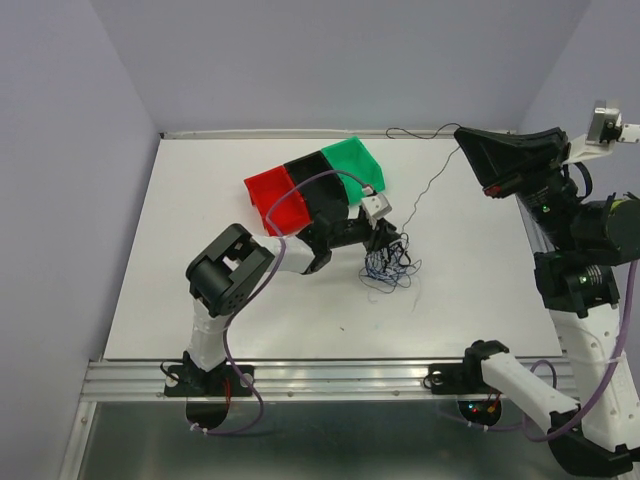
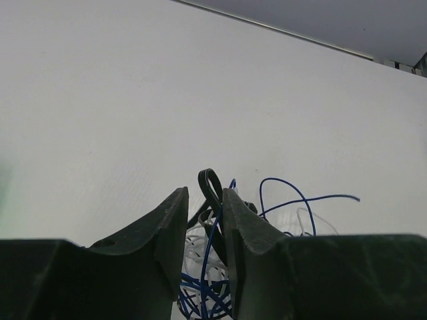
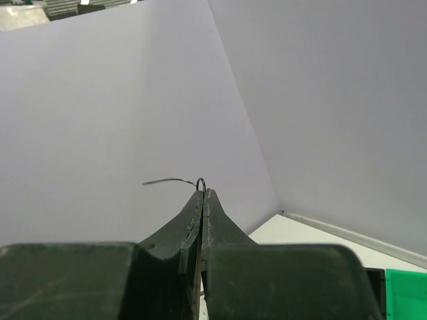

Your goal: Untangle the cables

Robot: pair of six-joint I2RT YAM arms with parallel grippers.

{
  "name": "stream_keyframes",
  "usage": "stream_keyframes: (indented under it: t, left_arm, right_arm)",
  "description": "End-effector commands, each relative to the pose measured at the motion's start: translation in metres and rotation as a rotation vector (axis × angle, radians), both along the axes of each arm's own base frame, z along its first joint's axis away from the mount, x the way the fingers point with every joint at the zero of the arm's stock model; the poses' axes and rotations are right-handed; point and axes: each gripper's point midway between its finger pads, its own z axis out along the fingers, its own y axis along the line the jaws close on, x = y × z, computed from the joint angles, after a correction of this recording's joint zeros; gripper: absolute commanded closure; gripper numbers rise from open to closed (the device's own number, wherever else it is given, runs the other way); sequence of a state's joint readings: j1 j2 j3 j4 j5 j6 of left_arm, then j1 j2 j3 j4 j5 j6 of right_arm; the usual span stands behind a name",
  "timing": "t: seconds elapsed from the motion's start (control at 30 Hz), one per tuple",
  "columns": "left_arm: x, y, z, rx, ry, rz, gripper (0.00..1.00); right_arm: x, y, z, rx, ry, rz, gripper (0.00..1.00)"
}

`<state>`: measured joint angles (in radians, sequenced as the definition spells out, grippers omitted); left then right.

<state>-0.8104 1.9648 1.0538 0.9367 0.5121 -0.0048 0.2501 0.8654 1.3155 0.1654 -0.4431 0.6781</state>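
The cables (image 1: 390, 265) lie as a loose blue, black and whitish clump in the middle of the white table (image 1: 200, 300). My left gripper (image 1: 385, 240) hovers over the clump. In the left wrist view its fingers (image 2: 203, 193) stand a narrow gap apart, and that gap is packed with a black loop (image 2: 211, 183), a blue strand and whitish strands. My right gripper (image 1: 462, 135) is raised at the far right, shut on one thin black cable (image 1: 432, 180) that runs down to the clump. In the right wrist view its tail (image 3: 170, 180) curls out above the closed tips (image 3: 203, 191).
Three small bins stand in a row behind the left arm: red (image 1: 275, 195), black (image 1: 315, 180) and green (image 1: 355, 165). The free tail of the thin black cable (image 1: 420, 131) hangs in the air from my right gripper. Lilac walls enclose the table on three sides.
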Motion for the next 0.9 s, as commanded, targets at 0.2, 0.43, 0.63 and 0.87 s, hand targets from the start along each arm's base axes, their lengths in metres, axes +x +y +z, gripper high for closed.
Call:
stream_keyframes:
  t: [0.2, 0.43, 0.63, 0.87]
  left_arm:
    - [0.0, 0.028, 0.086, -0.078, -0.145, 0.097, 0.48]
    - [-0.016, 0.045, 0.112, -0.056, -0.149, 0.058, 0.27]
    - [-0.03, 0.049, 0.118, -0.108, -0.172, -0.002, 0.24]
    - [-0.038, 0.036, 0.1, -0.058, -0.121, -0.116, 0.24]
  right_arm:
    - [0.035, -0.03, -0.071, -0.008, 0.139, -0.242, 0.99]
    - [0.04, -0.048, -0.129, -0.018, 0.204, -0.355, 0.99]
    - [0.036, -0.06, -0.144, -0.02, 0.201, -0.413, 0.99]
    - [0.029, -0.063, -0.142, -0.022, 0.175, -0.421, 0.99]
